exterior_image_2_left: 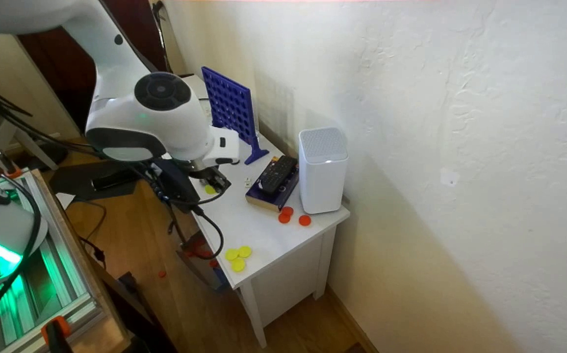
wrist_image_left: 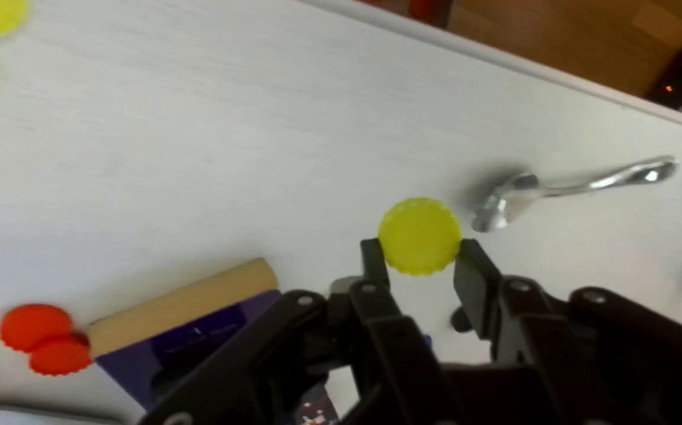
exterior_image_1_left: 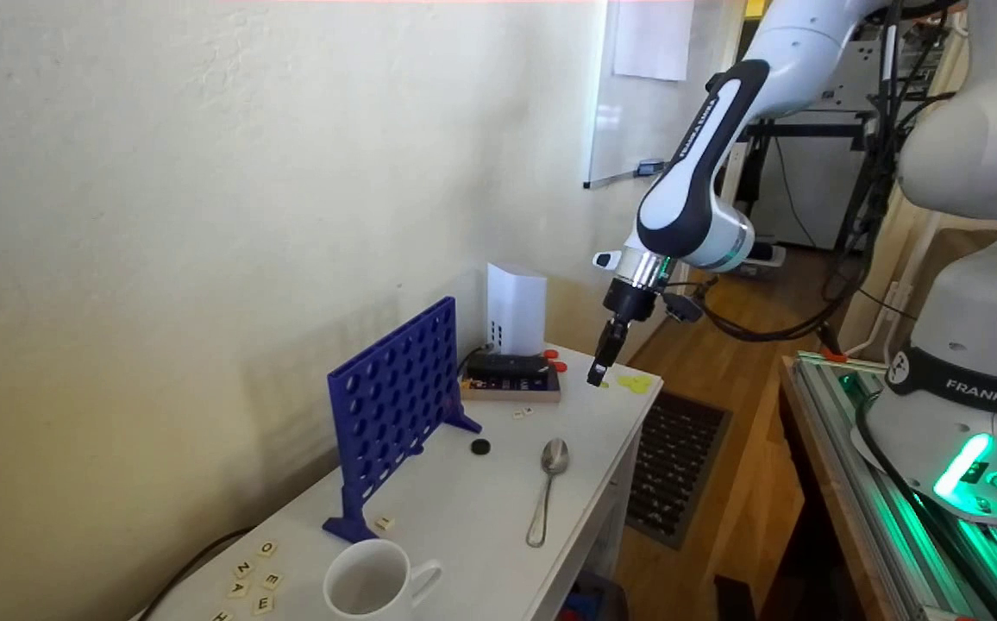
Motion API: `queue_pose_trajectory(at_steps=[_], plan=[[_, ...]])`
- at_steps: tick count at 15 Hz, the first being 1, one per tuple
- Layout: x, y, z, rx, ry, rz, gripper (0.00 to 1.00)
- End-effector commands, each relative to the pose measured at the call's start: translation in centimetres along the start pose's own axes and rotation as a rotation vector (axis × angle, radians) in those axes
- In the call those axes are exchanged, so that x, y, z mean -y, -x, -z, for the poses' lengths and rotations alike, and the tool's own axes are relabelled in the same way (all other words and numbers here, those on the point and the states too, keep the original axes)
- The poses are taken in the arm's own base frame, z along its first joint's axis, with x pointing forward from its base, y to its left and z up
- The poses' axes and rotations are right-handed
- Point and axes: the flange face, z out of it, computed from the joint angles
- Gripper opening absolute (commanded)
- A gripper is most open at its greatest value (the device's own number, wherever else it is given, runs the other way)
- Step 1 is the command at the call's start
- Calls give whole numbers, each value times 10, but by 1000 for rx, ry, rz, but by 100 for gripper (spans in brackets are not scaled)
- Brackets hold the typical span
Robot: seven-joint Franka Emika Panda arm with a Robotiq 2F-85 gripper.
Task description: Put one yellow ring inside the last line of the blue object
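My gripper (wrist_image_left: 419, 251) is shut on a yellow ring (wrist_image_left: 419, 233), a ridged disc pinched at its edges between the two fingertips. In an exterior view the gripper (exterior_image_1_left: 599, 377) is above the white table, right of the blue object. The ring also shows beside the gripper in an exterior view (exterior_image_2_left: 210, 189). The blue object (exterior_image_1_left: 397, 392), an upright grid panel with round holes, stands along the wall, apart from the gripper; it also shows in an exterior view (exterior_image_2_left: 229, 105). The wrist view shows only a small blue bit. Several yellow rings (exterior_image_2_left: 238, 254) lie at the table's end corner.
A book (exterior_image_1_left: 511, 385) with a remote (exterior_image_2_left: 277, 174) on it and a white box (exterior_image_2_left: 323, 171) stand by the wall. Red discs (exterior_image_2_left: 287, 215) lie near them. A spoon (exterior_image_1_left: 546, 487), a black disc (exterior_image_1_left: 480, 447), letter tiles (exterior_image_1_left: 267, 548) and a white cup (exterior_image_1_left: 369, 580) are on the table.
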Motion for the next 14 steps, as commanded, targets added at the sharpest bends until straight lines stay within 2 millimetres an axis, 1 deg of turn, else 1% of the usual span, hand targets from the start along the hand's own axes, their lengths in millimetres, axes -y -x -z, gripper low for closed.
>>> queue_pose_trajectory(at_steps=[1,2,3,4,7,10,14], plan=[[42,4,20,-143,-88,-80,9],[30,-18,22,-184,-125,-100,9],[39,-21,27,-226,-148,-105,9],[44,-29,31,-271,-161,-106,9],[55,-44,35,-401,-189,-123,9],[74,-52,31,-543,-221,-125,9],[97,-50,31,-765,-243,-106,9]])
